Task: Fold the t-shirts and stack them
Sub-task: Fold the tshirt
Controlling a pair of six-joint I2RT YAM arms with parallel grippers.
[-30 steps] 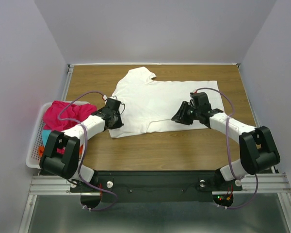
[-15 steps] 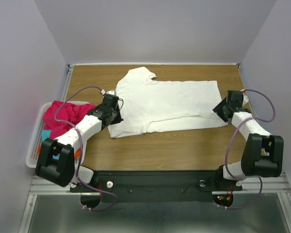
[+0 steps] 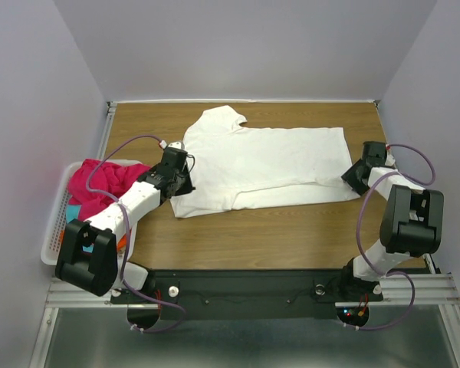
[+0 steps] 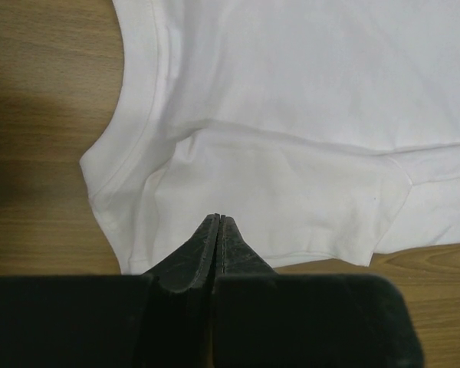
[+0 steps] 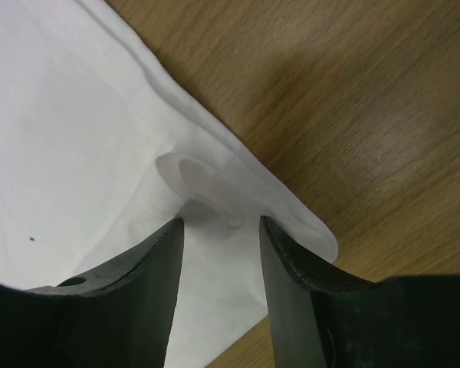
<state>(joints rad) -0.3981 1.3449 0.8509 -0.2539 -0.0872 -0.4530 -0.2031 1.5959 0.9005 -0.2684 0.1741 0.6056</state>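
arms (image 3: 134,201): white links, black joints | cables (image 3: 140,138): purple | jaws: black, tapered

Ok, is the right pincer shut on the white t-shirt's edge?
No, the right wrist view shows the right pincer with its fingers standing clearly apart, a gap between them over the white t-shirt's edge.

Left gripper (image 4: 217,224): two black fingers pressed flat together, no gap visible between the tips. The tips point at the near edge of a white t-shirt (image 4: 307,100) lying on a wooden table (image 4: 38,115). Whether any cloth is pinched: cannot tell. A ribbed neckband (image 4: 138,115) curves down the shirt's left side and ends in a corner. A doubled layer of cloth lies just ahead of the tips. One small dark speck (image 4: 376,197) sits on the cloth at the left of the right wrist view.
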